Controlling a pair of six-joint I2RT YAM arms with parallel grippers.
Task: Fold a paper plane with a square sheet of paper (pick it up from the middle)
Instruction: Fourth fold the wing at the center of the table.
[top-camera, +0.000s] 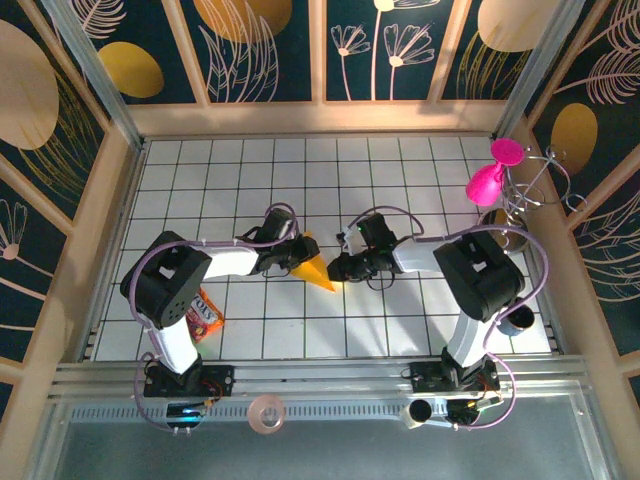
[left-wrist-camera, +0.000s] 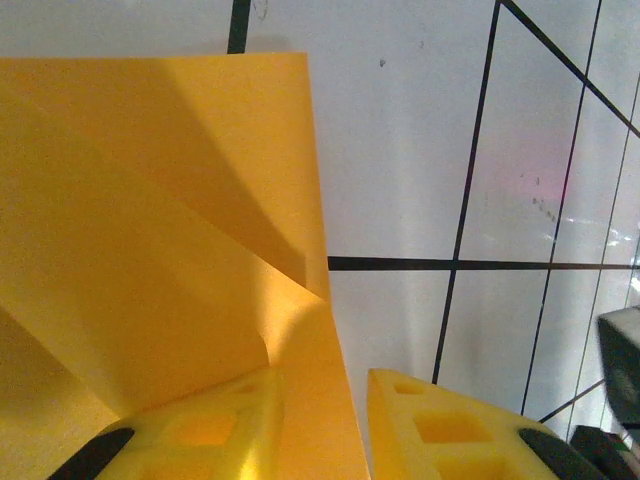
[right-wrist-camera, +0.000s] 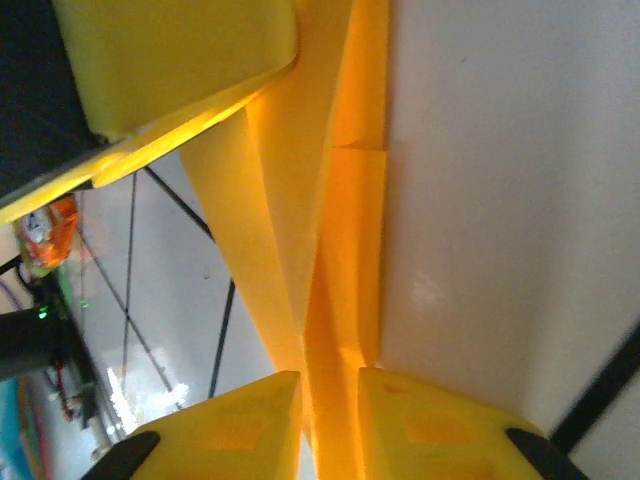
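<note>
Part open at the paper plane (top-camera: 320, 273) midway across the white gridded table (top-camera: 400, 170), left claw (top-camera: 298, 258) and right claw (top-camera: 338, 268), floral walls (top-camera: 260, 50) around.

Bright, even light falls from above onto the white tiled table (top-camera: 400, 330), glinting faintly. Close up, the paper plane (left-wrist-camera: 150, 250) carries a soft diagonal shadow, its nearest edges blurred.
</note>
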